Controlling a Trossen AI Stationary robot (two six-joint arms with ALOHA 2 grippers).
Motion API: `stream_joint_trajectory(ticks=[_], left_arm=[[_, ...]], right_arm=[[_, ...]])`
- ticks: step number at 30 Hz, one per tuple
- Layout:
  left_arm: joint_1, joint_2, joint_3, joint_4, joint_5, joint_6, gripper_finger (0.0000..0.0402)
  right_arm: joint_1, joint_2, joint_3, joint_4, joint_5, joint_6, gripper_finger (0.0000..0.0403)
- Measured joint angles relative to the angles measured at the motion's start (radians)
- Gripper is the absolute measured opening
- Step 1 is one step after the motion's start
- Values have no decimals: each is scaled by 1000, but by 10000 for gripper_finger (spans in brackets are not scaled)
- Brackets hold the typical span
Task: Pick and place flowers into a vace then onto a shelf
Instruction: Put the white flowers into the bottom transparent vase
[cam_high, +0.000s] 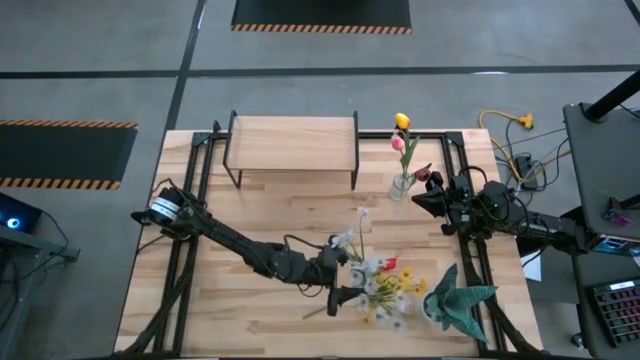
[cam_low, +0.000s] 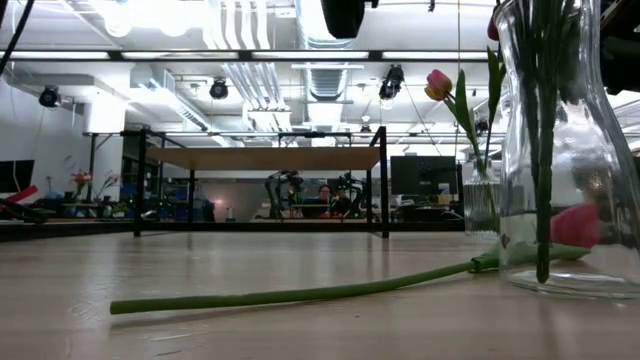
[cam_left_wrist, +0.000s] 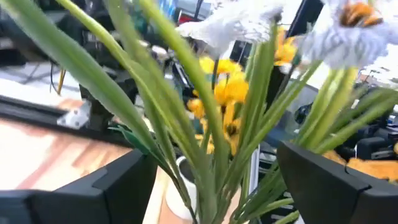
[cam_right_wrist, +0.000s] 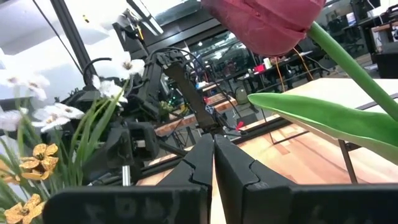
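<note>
Tabletop (cam_high: 260, 220): pale wooden boards, carrying everything below
Shelf (cam_high: 292, 135): low board on black legs at the far edge, left of centre; nothing on it, so the last step is judged not yet done
Left arm (cam_high: 235, 243): reaches from the left edge toward the near right, where the white and yellow flowers stand in a vase
Right arm (cam_high: 520, 222): waits at the right edge, just beside the glass vase
Potted plant (cam_high: 455, 300): spiky green leaves at the near right corner, apart from the task
Flowers in a second glass vase: white and yellow blooms with green stems, bunched near the near edge, right of centre
Glass vase (cam_high: 402, 185): upright toward the far right, already holding a yellow tulip (cam_high: 402, 121) and a pink tulip (cam_high: 398, 142)
Left gripper (cam_left_wrist: 211, 180): fingers spread wide with green stems between them, not clamped; likely just let go of a stem
Right gripper (cam_right_wrist: 212, 158): fingers pressed together, holding nothing; a red tulip (cam_right_wrist: 267, 22) shows close by
</note>
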Motion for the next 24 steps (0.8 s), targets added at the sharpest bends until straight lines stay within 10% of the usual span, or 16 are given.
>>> stream_joint_trajectory(ticks=[24], left_arm=[[1,-87,0,-66,1,-170,315]], right_arm=[[0,0,0,-2,0,-9,9]])
